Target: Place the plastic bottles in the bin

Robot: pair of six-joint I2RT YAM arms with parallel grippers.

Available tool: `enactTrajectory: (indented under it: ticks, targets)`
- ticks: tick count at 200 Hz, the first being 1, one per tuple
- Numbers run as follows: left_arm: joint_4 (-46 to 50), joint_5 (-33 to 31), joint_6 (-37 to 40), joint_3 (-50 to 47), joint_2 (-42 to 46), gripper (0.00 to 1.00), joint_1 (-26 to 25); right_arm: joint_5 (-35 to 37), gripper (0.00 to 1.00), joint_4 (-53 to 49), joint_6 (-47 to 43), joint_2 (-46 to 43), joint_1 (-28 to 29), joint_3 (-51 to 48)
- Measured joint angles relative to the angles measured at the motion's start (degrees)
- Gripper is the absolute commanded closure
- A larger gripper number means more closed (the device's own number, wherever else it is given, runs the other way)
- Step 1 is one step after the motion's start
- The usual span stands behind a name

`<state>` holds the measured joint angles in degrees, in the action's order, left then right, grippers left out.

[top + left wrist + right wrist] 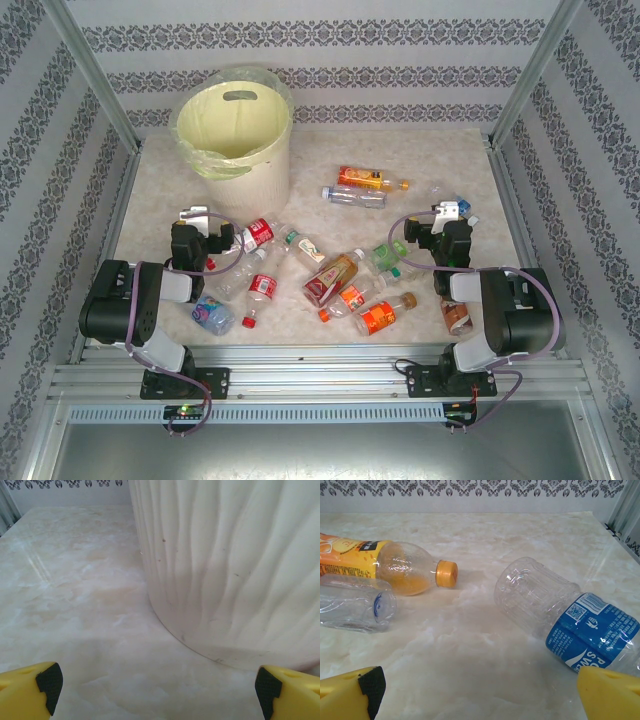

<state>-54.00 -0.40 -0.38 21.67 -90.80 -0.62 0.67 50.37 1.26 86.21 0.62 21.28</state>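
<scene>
The bin (235, 130), a tall pale-yellow bucket with a clear liner, stands at the far left of the table; its ribbed wall (230, 565) rises just ahead of my left gripper (157, 695), which is open with bare table between its yellow fingertips (30, 687). Several plastic bottles lie across the middle of the table (330, 278). My right gripper (480, 695) is open and low. Ahead of it lie an orange-labelled bottle (380, 562), a clear bottle (355, 605) and a blue-labelled bottle (570, 615) close to its right finger. From above, the left gripper (195, 215) and right gripper (447, 212) both point away from the bases.
The marble-patterned table (420, 150) is boxed in by patterned walls and metal posts. A red-labelled bottle (257, 235) and a crushed blue one (213, 315) lie beside the left arm. A brown bottle (457, 317) rests against the right arm.
</scene>
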Motion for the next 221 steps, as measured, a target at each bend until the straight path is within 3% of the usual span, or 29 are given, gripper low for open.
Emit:
enactTrajectory:
  ticks: [142, 176, 221]
  targets:
    - [0.1, 1.5, 0.0, 0.0, 0.0, 0.00, 0.0, 0.0, 0.02, -0.4, 0.0, -0.1, 0.0, 0.1]
    - [1.5, 0.7, 0.0, -0.3, 2.0, 0.00, 0.0, 1.5, 0.02, -10.1, 0.3, -4.2, 0.0, 3.1]
    - [10.0, -2.7, -0.1, 0.6, 13.2, 0.00, -0.1, 3.7, 0.02, -26.5, 4.6, -11.6, 0.7, 12.1]
